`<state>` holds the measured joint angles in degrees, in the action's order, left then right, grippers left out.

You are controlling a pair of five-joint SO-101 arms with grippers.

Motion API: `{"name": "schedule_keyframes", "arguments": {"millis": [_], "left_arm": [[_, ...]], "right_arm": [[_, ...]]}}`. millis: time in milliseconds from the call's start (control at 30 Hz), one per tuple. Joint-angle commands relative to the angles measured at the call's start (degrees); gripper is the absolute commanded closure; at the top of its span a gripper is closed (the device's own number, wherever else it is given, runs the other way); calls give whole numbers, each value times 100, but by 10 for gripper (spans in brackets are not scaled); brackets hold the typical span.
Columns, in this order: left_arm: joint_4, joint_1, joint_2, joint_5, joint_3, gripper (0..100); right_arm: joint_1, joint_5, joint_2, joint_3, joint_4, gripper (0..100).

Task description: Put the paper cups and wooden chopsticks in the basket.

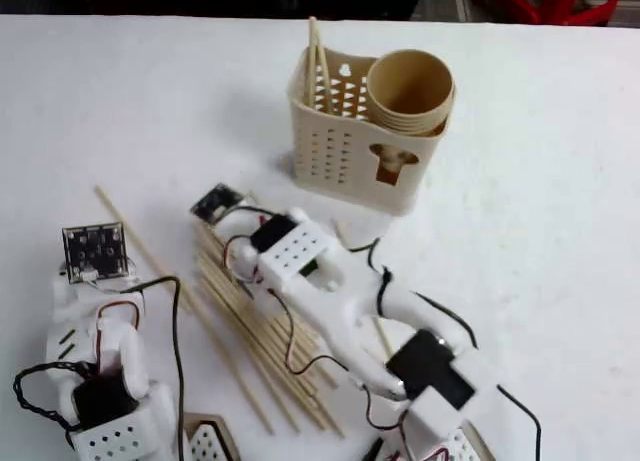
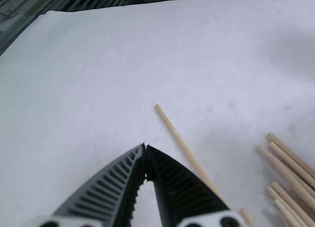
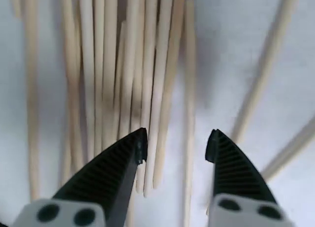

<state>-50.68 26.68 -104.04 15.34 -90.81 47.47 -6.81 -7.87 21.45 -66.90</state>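
Paper cups (image 1: 410, 86) in basket (image 1: 335, 151); most chopsticks (image 3: 147, 64) left on worktop (image 1: 540, 181). Right gripper (image 3: 177, 147) above them, fingers (image 3: 115, 163) open; left gripper (image 2: 145, 148) closed.

Cream perforated basket (image 1: 350, 156); tan cups (image 1: 410, 89); pale chopsticks (image 1: 262, 326).

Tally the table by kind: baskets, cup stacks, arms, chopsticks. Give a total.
Basket: 1
Cup stack: 1, standing in the basket
Arms: 2, the left arm and the right arm
Chopsticks: many, overlapping in a pile on the table, so an exact count cannot be told
Total: 4, chopsticks aside
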Motion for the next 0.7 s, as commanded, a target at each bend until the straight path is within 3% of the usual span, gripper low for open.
{"name": "schedule_keyframes", "arguments": {"millis": [0, 367, 567, 667], "left_arm": [[44, 48, -66, 53, 18, 972], [44, 48, -66, 53, 18, 972], [44, 48, -66, 62, 18, 972], [44, 48, -66, 62, 18, 972]], "right_arm": [[75, -9, -84, -79, 233, 800], [-180, -53, -910, -185, 681, 809], [-435, -53, -901, -290, 593, 959], [-470, -53, -901, -290, 593, 981]]}}
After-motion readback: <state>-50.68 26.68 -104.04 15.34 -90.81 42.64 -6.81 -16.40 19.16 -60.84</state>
